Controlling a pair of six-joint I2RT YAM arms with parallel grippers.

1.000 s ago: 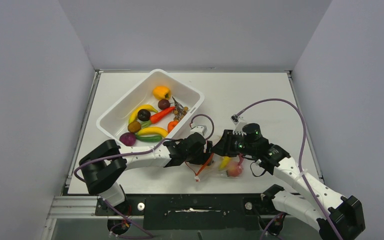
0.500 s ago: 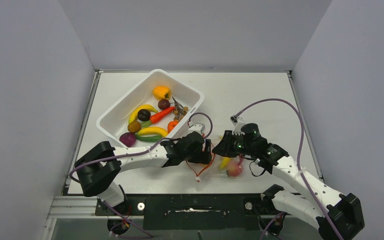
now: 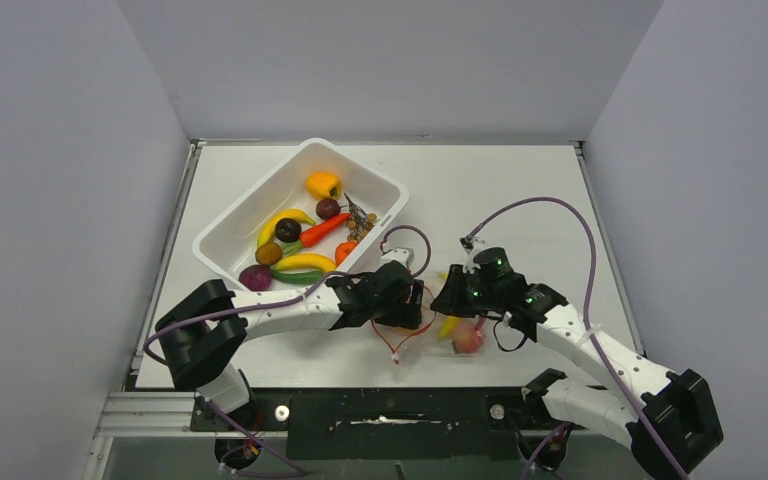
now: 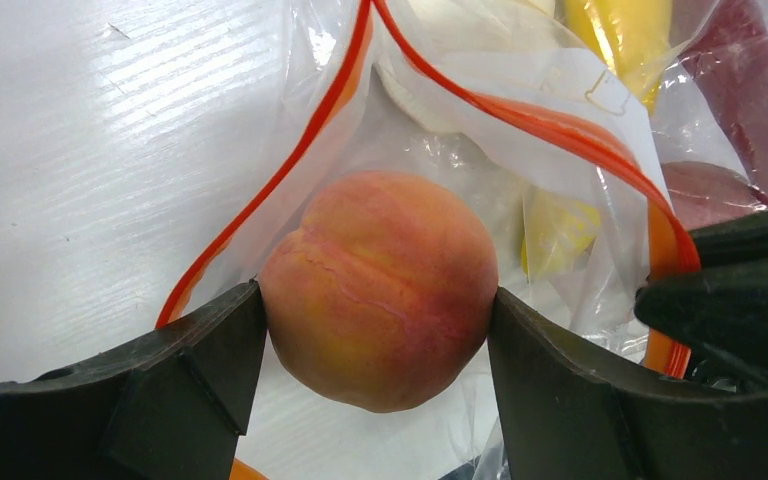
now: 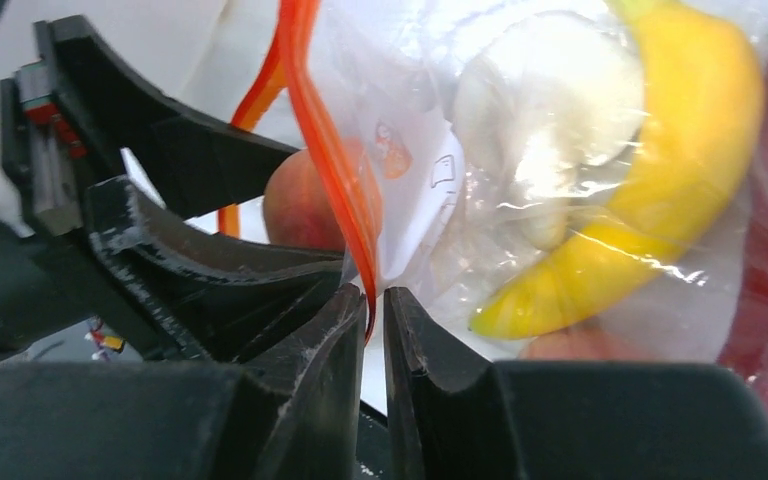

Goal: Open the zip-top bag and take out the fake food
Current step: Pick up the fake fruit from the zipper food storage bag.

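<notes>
The left gripper (image 4: 375, 305) clamps the peach (image 4: 380, 265) in the mouth of the zip-top bag (image 3: 438, 338), lower centre of the top view; the right gripper (image 5: 375, 305) pinches its red rim (image 5: 325, 150) (a thin hold). Should that slip, the bag likely follows the peach.

Left wrist view's edge cuts off the dark red fake food (image 4: 750, 110).
</notes>
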